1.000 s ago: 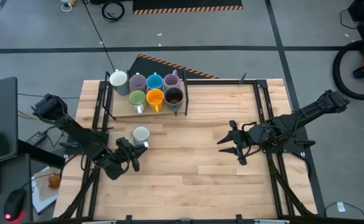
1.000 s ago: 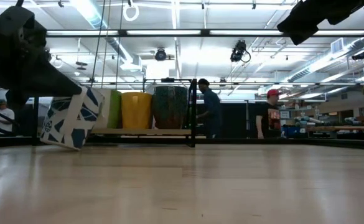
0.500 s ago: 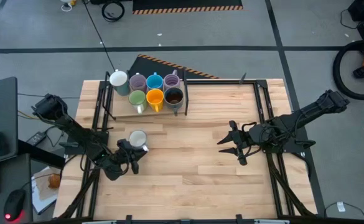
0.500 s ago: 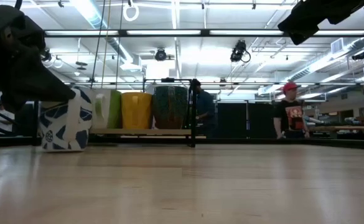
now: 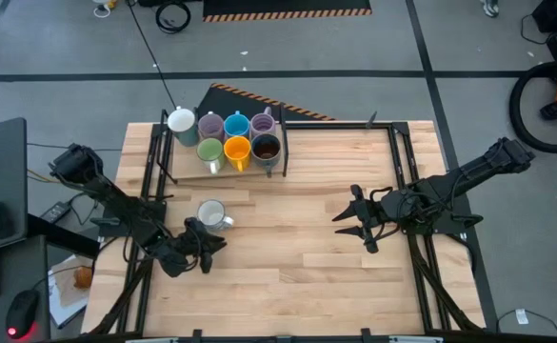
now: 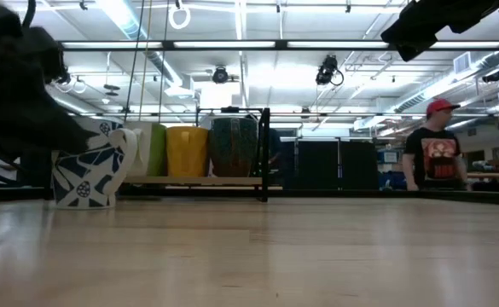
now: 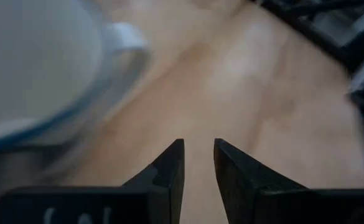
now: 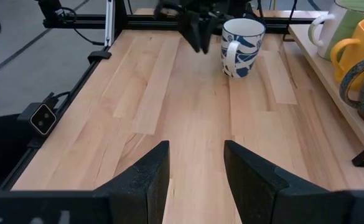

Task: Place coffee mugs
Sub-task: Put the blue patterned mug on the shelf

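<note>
A white coffee mug with a blue pattern (image 5: 212,213) (image 8: 241,38) stands upright on its base on the wooden table, left of the middle. Its handle (image 6: 126,143) faces away from my left arm. My left gripper (image 5: 210,236) (image 7: 199,147) is just on the near side of it, slightly open, with nothing between its fingers. Several more coffee mugs (image 5: 236,138), white, lilac, blue, green, orange and dark brown, stand in two rows on a rack at the far left. My right gripper (image 5: 347,222) (image 8: 196,155) hangs open above the table's right half.
The rack's dark frame (image 5: 284,143) bounds the mug rows on the right. Black rails (image 5: 397,162) run along the table's sides. Bare wood (image 5: 288,248) lies between the two grippers. People stand in the room beyond the table (image 6: 435,149).
The patterned mug, tilted in my left gripper a second ago, now stands upright on the table. My left gripper has turned at the wrist, opened and let go of it, staying beside it. My right arm has kept still.
</note>
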You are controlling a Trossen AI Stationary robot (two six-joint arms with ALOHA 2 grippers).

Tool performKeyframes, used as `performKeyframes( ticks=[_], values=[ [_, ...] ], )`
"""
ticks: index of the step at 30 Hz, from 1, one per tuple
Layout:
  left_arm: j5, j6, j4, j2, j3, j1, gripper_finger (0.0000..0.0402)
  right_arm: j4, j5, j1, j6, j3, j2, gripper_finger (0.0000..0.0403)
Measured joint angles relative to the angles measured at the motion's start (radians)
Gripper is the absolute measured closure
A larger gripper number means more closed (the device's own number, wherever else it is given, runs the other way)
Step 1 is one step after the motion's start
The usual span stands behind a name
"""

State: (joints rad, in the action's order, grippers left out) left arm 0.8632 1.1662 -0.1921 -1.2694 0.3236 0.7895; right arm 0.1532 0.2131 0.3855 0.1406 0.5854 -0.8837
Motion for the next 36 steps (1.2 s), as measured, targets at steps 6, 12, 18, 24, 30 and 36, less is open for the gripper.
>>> performKeyframes(
  ticks=[6, 12, 18, 24, 30, 36],
  values=[
    [-0.042, -0.076, 0.020, 0.000, 0.138, -0.041, 0.0311, -0.001, 0.000, 0.000, -0.005, 0.000, 0.000, 0.0245],
    [-0.110, -0.073, 0.399, 0.000, 0.365, -0.164, 0.0333, 0.000, 0.002, 0.000, -0.013, 0.000, 0.000, 0.0245],
    [-0.207, -0.102, 0.593, -0.001, 0.519, -0.315, 0.0340, 0.000, 0.002, 0.000, -0.027, 0.000, -0.004, 0.0245],
    [-0.405, -0.158, 0.602, -0.109, 0.598, -0.481, 0.0340, 0.000, 0.003, 0.000, -0.028, 0.000, -0.053, 0.0245],
    [-0.535, -0.192, 0.788, -0.217, 0.735, -0.557, 0.0340, -0.019, 0.004, 0.000, -0.033, 0.000, -0.118, 0.0245],
    [-0.600, -0.194, 0.978, -0.279, 0.854, -0.589, 0.0340, -0.094, 0.007, 0.000, -0.058, 0.000, -0.167, 0.0245]
  ],
)
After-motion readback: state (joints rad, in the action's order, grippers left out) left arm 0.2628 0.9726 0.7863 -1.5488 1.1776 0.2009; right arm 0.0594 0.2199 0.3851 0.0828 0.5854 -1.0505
